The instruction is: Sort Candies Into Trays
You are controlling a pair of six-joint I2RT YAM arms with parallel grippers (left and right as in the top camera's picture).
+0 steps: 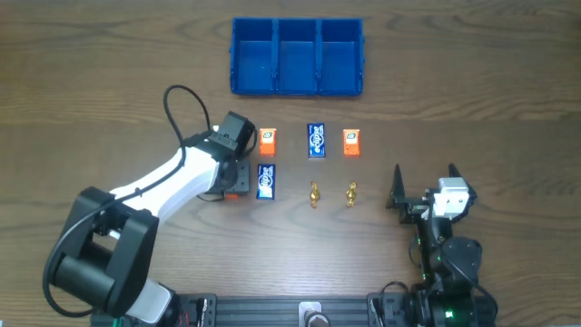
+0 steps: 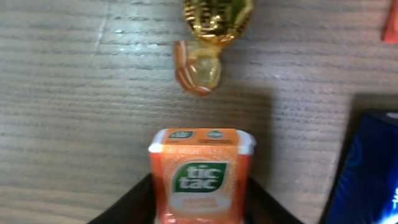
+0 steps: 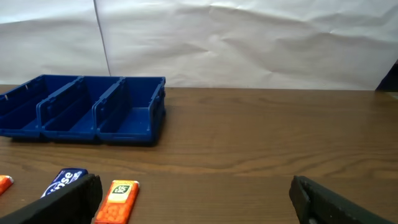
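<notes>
- The left gripper [image 1: 238,182] has its dark jaws clamped on the two flat sides of an orange box [image 2: 202,177]. The box is a small hard-plastic rectangle with rounded corners and a pale rim at its top.
- This box is low over the table [image 1: 490,91], a brown surface with fine straight wood grain, and well apart from the tray [image 1: 297,88].
- The tray is blue moulded plastic, with three rectangular compartments side by side, at the far side of the table.
- A blue packet [image 1: 266,181], flat, glossy and oblong, lies just beside the held box.
- A second orange box [image 1: 268,140], the other blue packet [image 1: 316,141] and a third orange box [image 1: 351,142] lie in a row nearer the tray.
- A gold candy [image 1: 314,193] in crinkled shiny foil with a twisted end lies near the second gold candy [image 1: 351,193].
- The right gripper [image 1: 425,186] has its black jaws wide apart, holding nothing, to the right of the candies.
</notes>
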